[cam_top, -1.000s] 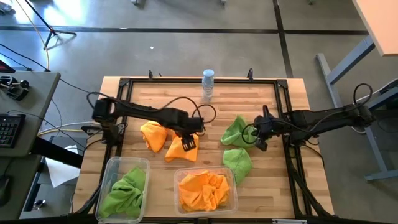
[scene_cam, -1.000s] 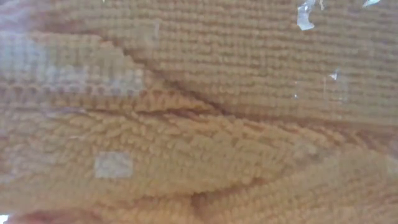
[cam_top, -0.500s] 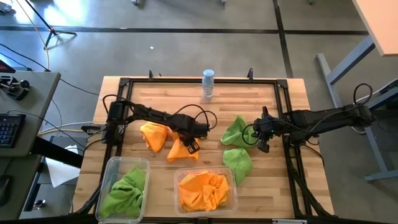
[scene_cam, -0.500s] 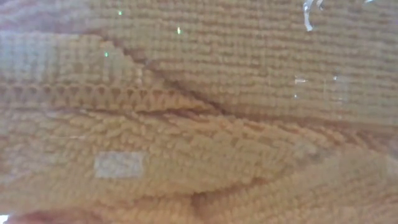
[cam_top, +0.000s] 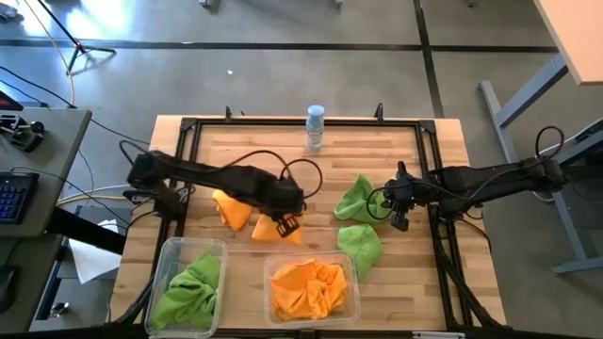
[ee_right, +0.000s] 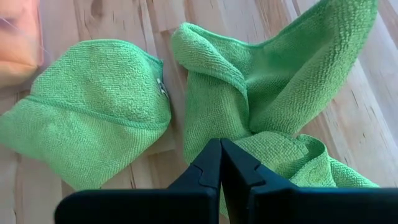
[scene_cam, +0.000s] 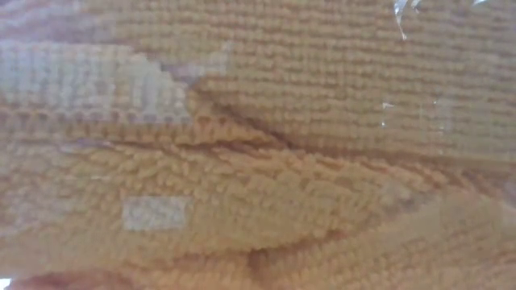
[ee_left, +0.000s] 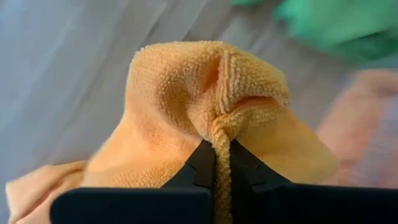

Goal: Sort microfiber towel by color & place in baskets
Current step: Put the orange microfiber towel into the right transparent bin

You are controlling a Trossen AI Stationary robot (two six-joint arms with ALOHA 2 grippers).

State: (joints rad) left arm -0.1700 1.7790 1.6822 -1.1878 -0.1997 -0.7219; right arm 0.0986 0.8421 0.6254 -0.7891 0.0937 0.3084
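Pinching a fold of an orange towel (ee_left: 211, 93), the left gripper (ee_left: 221, 163) has its two fingers closed tight on the cloth, near the middle of the table (cam_top: 377, 141). That towel sits just behind the wide basket (cam_top: 350, 282), which holds a heap of orange cloth (cam_top: 306, 287). Another orange towel (cam_top: 229, 209) lies close by, on the left arm's side. The narrow basket (cam_top: 168, 252) is at the front left and has green cloth (cam_top: 193, 287) in it. The right gripper (ee_right: 220, 160) is shut too, with its fingers pressed together, and its tips hang over a bunched green towel (ee_right: 273, 87) on the right side of the table; you cannot tell if any cloth is caught between them. A second green towel (ee_right: 93, 106) lies flat just beside that one, nearer the front. A small clear bottle (cam_top: 315, 127) stands at the back edge. The low view is filled with orange cloth seen through the wide basket's clear wall.
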